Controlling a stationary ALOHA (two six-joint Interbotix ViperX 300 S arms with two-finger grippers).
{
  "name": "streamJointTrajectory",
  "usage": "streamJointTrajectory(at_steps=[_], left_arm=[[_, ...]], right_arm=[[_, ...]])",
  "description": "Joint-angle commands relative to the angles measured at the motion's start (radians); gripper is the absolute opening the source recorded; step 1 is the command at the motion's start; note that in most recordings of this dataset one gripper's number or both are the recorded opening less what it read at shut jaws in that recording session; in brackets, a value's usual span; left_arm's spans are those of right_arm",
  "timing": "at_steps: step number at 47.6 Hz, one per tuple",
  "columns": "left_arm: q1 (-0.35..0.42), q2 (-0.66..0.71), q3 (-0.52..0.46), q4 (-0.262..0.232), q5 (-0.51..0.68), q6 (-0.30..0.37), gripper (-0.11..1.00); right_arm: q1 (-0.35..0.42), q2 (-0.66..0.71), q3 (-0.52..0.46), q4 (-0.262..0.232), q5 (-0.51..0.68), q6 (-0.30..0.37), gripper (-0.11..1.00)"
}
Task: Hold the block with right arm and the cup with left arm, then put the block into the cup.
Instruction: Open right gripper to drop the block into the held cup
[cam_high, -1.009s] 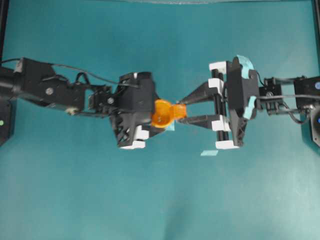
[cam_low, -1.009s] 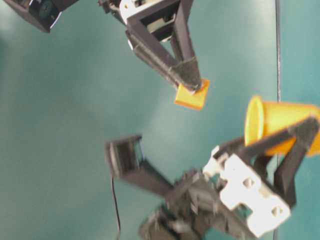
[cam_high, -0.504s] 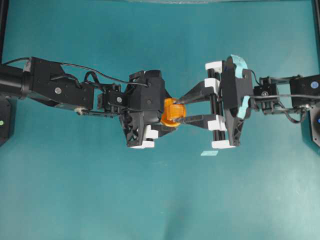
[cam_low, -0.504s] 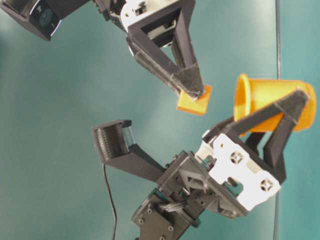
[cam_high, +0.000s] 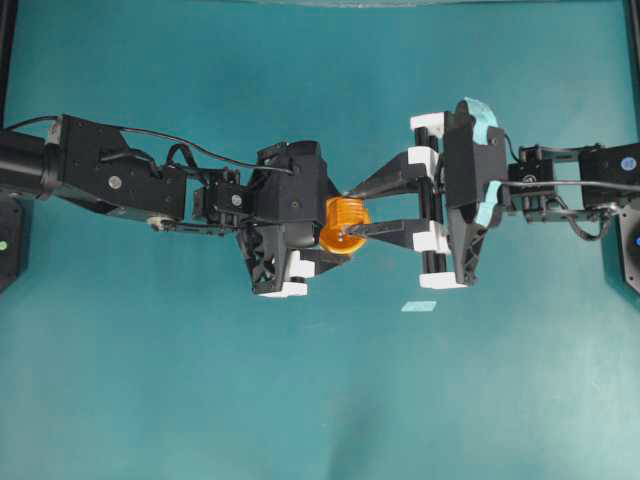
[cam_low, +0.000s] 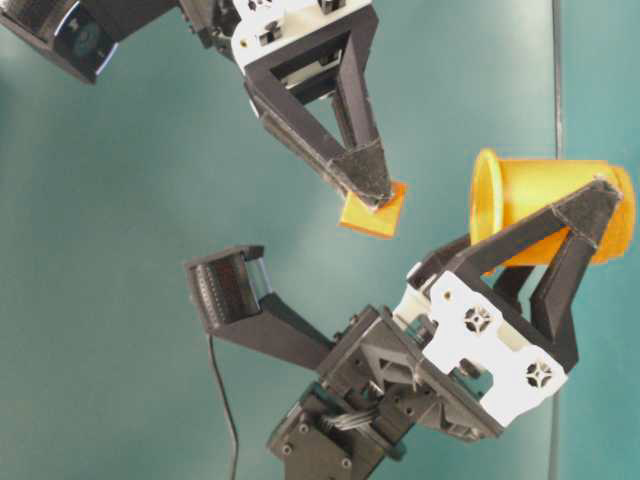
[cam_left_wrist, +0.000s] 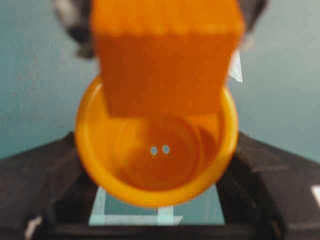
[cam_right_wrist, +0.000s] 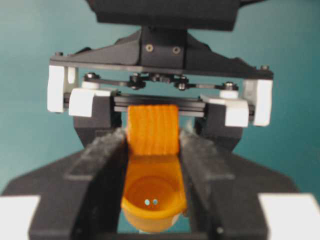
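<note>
Above teal table (cam_high: 320, 400), left gripper (cam_high: 322, 240) clamps cup (cam_low: 545, 205) (nothing inside), right gripper (cam_low: 372, 190) pinches block (cam_low: 372, 212) above it

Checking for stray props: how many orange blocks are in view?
1: the block is pinched in the right claw, held above the mouth of the cup. None seen elsewhere.

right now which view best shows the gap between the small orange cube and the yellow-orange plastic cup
Table-level: small orange cube clearly short of the yellow-orange plastic cup rim. Overhead and both wrist views overlap them, hiding the gap.
</note>
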Motion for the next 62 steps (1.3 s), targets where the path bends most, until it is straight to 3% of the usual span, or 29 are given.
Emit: streamJointTrajectory(at_steps=[1,5,11,15,62], left_arm=[[-0.003,-0.029,-0.008,0.003,-0.011,-0.002,0.64],[-0.002,-0.031,-0.009,0.003,-0.011,-0.002,0.64],[-0.002,-0.031,-0.006,0.003,-0.011,-0.002,0.64],[-0.003,-0.031,-0.006,0.003,-0.011,-0.002,0.64],[-0.002,-0.031,-0.002,0.003,-0.015,-0.002,0.64]], right_arm=[[-0.002,-0.011,-0.028,-0.002,-0.014,0.002,0.39],[-0.002,-0.011,-0.028,-0.002,-0.018,0.005,0.41],[-0.002,-0.011,-0.028,0.0,-0.018,0.006,0.59],[-0.002,-0.011,-0.028,0.0,-0.018,0.005,0.65],[-0.002,-0.011,-0.026,0.002,-0.014,0.006,0.64]])
